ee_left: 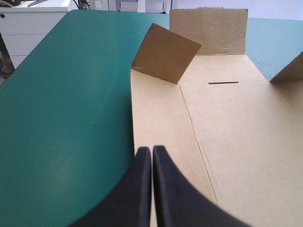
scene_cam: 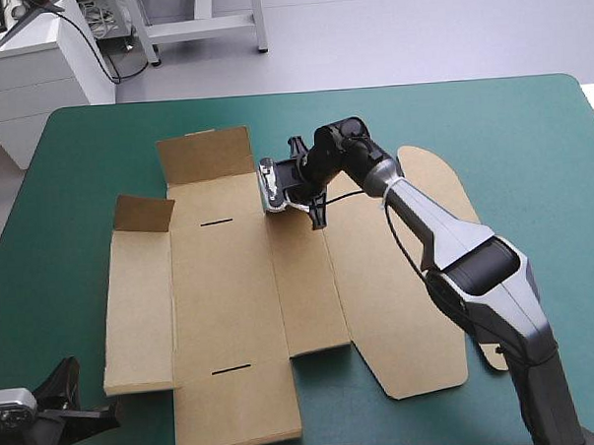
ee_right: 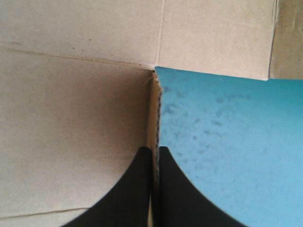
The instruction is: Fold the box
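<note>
Only the wrist views tell: right end effector [ee_right: 155, 149] pinches the box [ee_right: 71, 118], left end effector [ee_left: 152, 147] closed, empty.

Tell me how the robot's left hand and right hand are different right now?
The right hand pinches an edge of the brown box; the left hand seems to pinch nothing. The right hand reaches to the box's far side, beside a raised flap; the left hand sits by the table's near left corner, at the box's near end. Both have black fingers pressed together.
</note>
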`<move>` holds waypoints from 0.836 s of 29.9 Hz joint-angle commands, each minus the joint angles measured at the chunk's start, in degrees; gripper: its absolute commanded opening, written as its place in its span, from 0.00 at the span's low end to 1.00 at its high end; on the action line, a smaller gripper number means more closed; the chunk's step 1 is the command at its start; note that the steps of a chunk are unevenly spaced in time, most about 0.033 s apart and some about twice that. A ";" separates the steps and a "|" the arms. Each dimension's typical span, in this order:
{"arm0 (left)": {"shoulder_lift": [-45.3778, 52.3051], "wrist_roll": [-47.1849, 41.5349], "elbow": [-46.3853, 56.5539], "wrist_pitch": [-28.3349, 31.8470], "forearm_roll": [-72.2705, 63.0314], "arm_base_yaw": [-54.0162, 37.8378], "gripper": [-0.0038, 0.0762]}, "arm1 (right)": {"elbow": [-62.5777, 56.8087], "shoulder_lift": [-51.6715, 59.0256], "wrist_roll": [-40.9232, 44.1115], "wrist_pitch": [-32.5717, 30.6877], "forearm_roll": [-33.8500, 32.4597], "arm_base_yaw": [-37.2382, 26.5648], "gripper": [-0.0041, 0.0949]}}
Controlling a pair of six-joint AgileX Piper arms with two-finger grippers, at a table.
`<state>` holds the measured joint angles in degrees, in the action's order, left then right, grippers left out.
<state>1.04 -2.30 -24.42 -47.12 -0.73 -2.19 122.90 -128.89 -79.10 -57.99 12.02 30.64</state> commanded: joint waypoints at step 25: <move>0.29 -0.12 -1.37 4.62 -0.23 -0.10 0.04 | 4.76 4.37 25.66 5.20 -4.95 -0.32 0.92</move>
<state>1.04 -2.30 -24.42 -47.12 -0.73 -2.19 124.30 -129.58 -56.88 -54.23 7.38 30.59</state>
